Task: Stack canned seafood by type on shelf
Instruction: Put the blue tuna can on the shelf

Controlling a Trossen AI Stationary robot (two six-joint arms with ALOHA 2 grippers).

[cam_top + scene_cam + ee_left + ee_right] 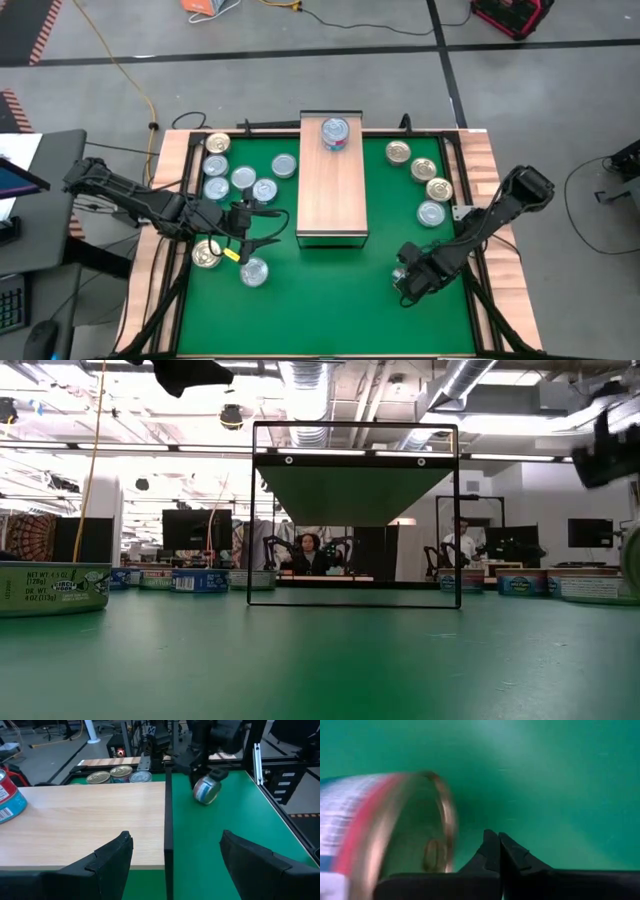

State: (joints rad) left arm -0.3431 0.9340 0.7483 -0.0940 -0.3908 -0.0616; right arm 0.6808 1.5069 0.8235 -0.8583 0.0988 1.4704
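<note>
One tin [380,835] tipped on edge just beside the right gripper [499,845], outside the jaws, which are pressed together on nothing above the green mat [330,300]. Left gripper [262,228] near the shelf [332,190], jaws apart and empty. One blue-topped can [335,133] on the shelf's far end; other tins [243,178] scattered on the mat either side.

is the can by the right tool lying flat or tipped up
Tipped up. The can stands on its edge beside the right tool, whose fingertips meet with nothing between them.
</note>
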